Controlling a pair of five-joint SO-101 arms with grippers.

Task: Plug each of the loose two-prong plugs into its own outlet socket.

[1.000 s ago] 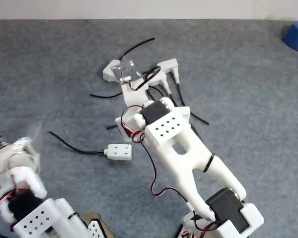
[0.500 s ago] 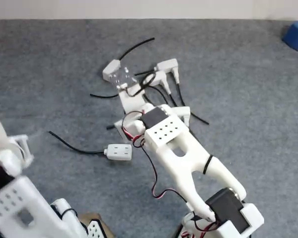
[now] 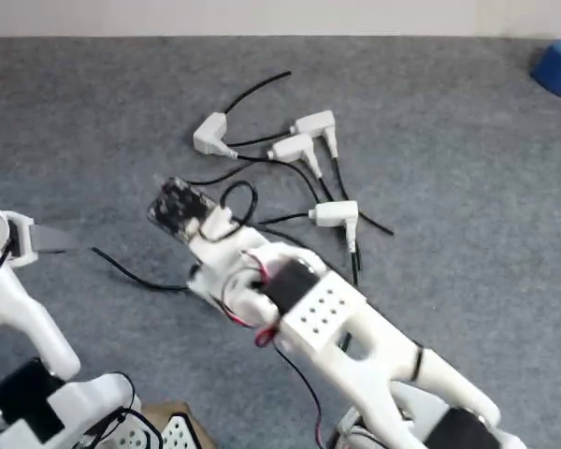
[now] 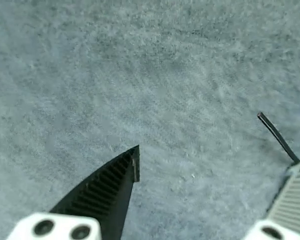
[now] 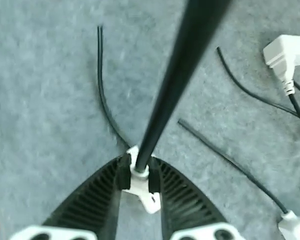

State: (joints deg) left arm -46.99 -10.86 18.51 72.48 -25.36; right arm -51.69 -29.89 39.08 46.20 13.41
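Right claw [image 5: 139, 167] is clamped on a white plug [image 5: 140, 181] by its body, with the cord [image 5: 175, 85] trailing back past the wrist, probably so the plug's front leads for insertion. Left claw [image 4: 215, 160], fingers apart, hovers over bare surface [image 4: 140, 60]. Further plugs [image 3: 290, 148] lie toward the far edge.

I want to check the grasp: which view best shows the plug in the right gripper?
The right wrist view: the plug sits clamped in the right gripper, its cord rising. In the high view the right arm covers it; the left wrist view faces carpet.
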